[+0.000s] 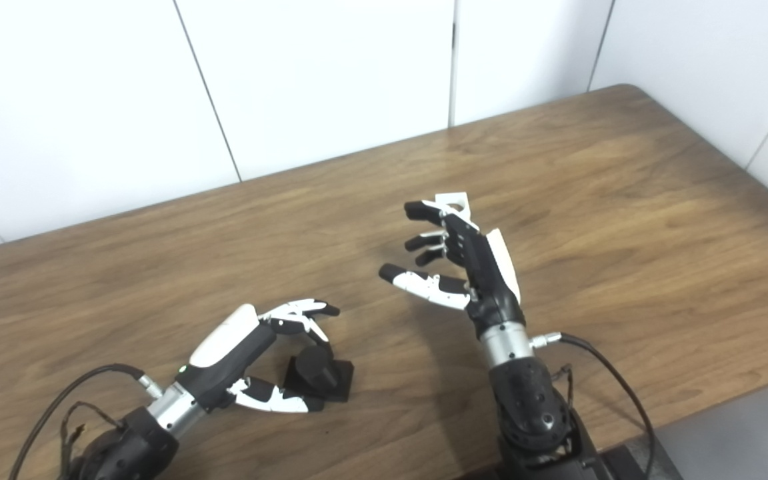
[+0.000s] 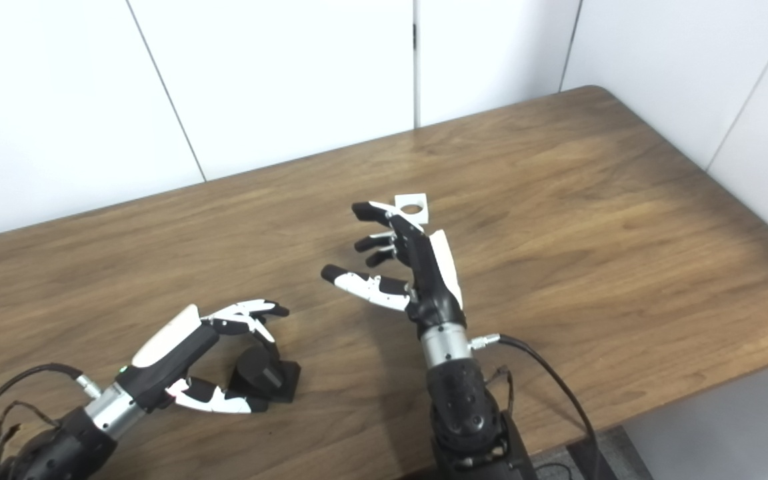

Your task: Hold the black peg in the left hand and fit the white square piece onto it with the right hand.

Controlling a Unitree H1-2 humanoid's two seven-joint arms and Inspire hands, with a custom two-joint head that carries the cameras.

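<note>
I see the left robot hand low over the near left part of the table, with its fingers curved above the peg and its thumb lying along the peg's near side. The peg is black, a short round post on a square base, and it stands upright on the table. The fingers are around it, but I cannot tell whether they press on it or only cage it.

My right robot hand is raised near the middle of the table, palm turned to the left, fingers half curled and spread apart, thumb out to the left. It has hold of nothing.

The white piece lies flat on the table just beyond that hand's fingertips, its round hole showing in the right eye view. In the left eye view the hand partly covers it. I cannot tell whether a fingertip touches it. Peg and piece are well apart.
</note>
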